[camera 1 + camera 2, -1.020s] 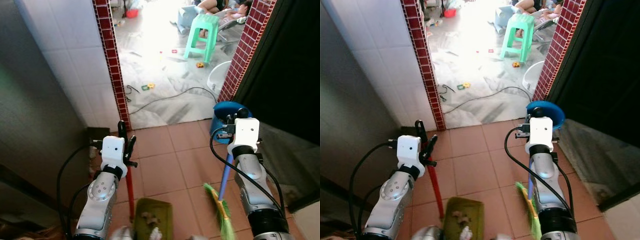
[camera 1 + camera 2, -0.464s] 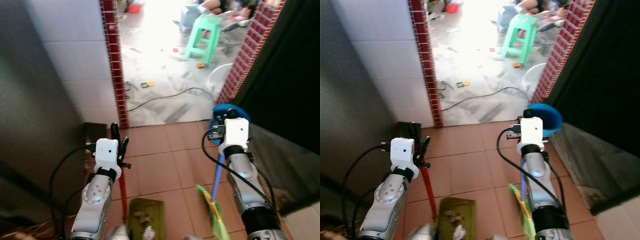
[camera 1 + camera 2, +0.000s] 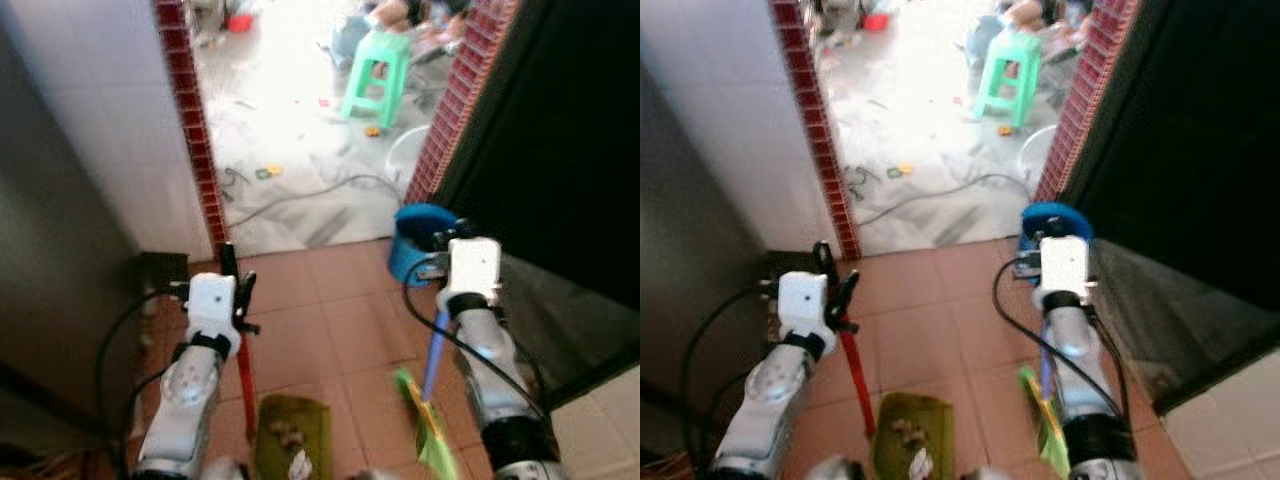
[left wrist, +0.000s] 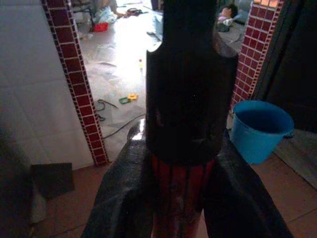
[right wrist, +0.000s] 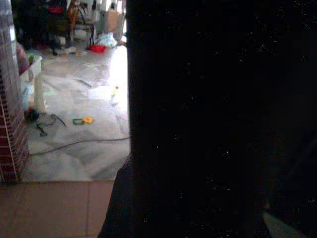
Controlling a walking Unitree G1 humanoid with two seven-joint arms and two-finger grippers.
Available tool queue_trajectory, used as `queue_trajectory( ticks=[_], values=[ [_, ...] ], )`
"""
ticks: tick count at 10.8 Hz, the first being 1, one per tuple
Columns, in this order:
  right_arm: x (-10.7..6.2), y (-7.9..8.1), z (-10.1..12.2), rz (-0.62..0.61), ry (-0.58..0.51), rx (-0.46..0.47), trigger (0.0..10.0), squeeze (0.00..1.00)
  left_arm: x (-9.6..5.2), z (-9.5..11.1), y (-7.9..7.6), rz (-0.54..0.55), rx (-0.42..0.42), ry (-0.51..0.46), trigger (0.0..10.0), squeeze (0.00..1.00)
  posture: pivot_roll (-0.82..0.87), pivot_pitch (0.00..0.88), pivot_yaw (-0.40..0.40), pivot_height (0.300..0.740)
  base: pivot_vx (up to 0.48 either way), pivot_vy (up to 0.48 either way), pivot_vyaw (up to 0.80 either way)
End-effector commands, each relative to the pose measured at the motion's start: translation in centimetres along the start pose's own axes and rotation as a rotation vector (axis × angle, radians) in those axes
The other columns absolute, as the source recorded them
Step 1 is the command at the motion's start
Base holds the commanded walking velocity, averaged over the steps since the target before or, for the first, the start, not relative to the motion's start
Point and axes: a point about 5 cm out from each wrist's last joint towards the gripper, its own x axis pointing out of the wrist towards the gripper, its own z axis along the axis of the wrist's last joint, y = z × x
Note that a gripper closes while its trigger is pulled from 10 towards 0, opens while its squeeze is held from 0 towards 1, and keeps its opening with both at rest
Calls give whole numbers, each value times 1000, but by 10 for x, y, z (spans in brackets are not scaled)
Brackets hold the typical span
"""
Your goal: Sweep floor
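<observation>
Terracotta tile floor (image 3: pixel 330 330) before doorway: left gripper (image 3: pixel 232 285) pinches the dustpan (image 3: pixel 293 442)'s stiff red handle (image 4: pixel 178 191); right gripper (image 3: pixel 447 238), finger state unclear, carries light blue-handled broom (image 3: pixel 432 400), best held mid-shaft.

The left gripper (image 3: pixel 233 275) is closed on the red handle (image 3: pixel 246 385) of an olive dustpan (image 3: pixel 293 438) holding debris, low on the terracotta tile floor (image 3: pixel 340 320). The right gripper (image 3: pixel 452 232) carries a broom (image 3: pixel 430 410) with a blue shaft and green bristles. Ahead stand a blue bucket (image 3: pixel 415 240), red-brick pillars (image 3: pixel 190 130), and a green stool (image 3: pixel 375 75) on marble beyond.
</observation>
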Motion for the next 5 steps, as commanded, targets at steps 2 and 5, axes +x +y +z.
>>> queue_trajectory(
  ticks=[2,5],
  values=[
    [1,-7,2,-22,-10,-9,10000,0,1,8,-2,-13,15,-42,10000,0,-34,0,-20,740,0,0,0],
    [0,-12,2,-39,-13,-3,10000,0,1,8,3,19,23,-50,10000,0,-45,0,-10,740,0,0,0]
  ],
)
